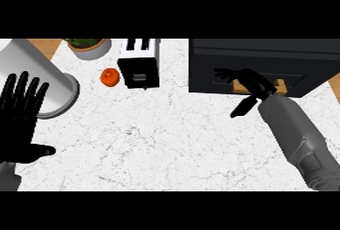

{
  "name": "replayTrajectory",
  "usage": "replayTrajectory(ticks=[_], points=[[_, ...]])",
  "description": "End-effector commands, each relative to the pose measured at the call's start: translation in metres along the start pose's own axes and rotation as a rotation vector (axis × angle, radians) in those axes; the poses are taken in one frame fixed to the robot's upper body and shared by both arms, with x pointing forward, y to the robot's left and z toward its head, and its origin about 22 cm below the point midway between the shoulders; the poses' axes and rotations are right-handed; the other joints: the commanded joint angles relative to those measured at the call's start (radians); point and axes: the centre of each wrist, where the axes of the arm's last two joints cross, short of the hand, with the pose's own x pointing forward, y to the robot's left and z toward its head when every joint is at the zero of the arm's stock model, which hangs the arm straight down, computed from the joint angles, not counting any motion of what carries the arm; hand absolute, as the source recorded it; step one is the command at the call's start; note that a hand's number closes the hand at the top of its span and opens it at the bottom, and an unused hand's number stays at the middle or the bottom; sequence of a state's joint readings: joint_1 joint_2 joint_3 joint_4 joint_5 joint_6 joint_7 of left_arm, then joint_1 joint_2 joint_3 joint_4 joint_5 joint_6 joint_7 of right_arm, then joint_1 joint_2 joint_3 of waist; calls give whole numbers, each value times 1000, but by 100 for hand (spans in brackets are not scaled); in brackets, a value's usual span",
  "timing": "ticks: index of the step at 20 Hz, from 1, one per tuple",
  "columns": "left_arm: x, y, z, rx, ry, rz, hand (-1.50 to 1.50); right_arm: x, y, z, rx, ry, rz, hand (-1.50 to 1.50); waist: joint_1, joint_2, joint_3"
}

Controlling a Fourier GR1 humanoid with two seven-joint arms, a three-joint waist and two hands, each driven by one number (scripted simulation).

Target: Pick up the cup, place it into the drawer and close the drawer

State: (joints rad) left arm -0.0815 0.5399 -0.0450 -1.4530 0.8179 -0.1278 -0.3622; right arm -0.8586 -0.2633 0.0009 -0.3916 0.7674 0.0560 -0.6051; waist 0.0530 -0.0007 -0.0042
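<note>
A dark drawer unit [266,56] stands at the back right of the white marble counter [166,143]. Its front faces me and looks pushed in, with a tan handle piece [283,85] showing by my wrist. My right hand [249,81] is against that front, fingers relaxed and spread towards the left, thumb hanging down over the counter; it holds nothing. No cup shows plainly; the drawer's inside is hidden. My left hand [20,121] rests open at the left edge, fingers up.
A small orange round thing [109,77] sits left of a black and white toaster [139,63]. A large grey cylinder [36,74] lies at the far left behind my left hand. A potted plant [88,46] stands at the back.
</note>
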Motion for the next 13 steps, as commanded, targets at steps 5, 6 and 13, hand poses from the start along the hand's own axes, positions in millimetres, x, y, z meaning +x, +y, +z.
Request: replayTrajectory(ticks=[5,6,13], points=[[-8,1,-11,-35,-4,6,-150,-5,-46,-3,-27,121,3,-150,27,40,7],[-13,3,-2,-17,-2,-7,-150,-20,-45,14,-38,124,3,-150,21,35,7],[-13,2,-8,-23,2,-26,-150,-12,-54,5,-27,130,-11,-150,30,37,6]])
